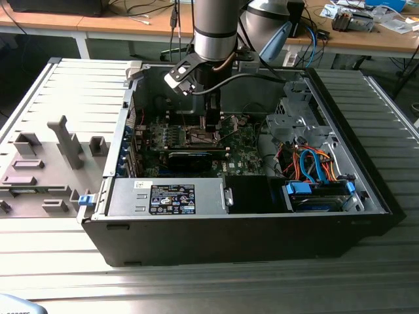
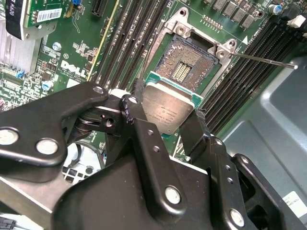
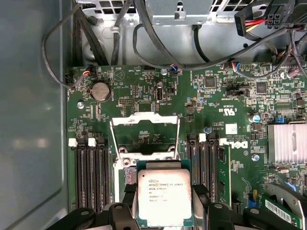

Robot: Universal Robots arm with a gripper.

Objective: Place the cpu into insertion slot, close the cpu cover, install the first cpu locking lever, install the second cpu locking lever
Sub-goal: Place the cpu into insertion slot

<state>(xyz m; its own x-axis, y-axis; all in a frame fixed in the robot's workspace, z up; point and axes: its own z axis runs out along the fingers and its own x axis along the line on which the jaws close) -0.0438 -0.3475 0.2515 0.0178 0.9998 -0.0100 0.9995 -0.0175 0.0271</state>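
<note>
— While the black metal two-fingered hand [image 2: 168, 109] is pinching the small flat square cpu [image 2: 169, 106] with the dull silver-grey top, where is the chip sitting?
— It's hovering just above the square black, silver-rimmed insertion slot [image 2: 189, 62], partly overlapping it, not seated. Fingers [image 2: 192, 132] are closing narrow on two opposite edges. Dead level or not, I cannot tell.
— How is it going to handle?
— Judging it light, stiff and fragile. The slot's fine contact field is lying exposed and looking easy to bend, so edge-holding is seeming right; the smooth metal top is probably offering little grip.
— Cover?
— The thin silver cpu cover [image 3: 144, 117], a square frame with a big window, is standing swung open at its hinge beyond the slot. A thin silver wire lever [image 2: 261, 60] is sticking out from one slot corner.
— Surface and room?
— Tight. Long black memory slots [image 3: 91, 175] are flanking the slot on both sides of the green circuit board [image 3: 144, 86], all sitting deep inside the open black computer case [image 1: 262, 242], which is resting on a ribbed grey metal tabletop [image 1: 196, 288].
</note>
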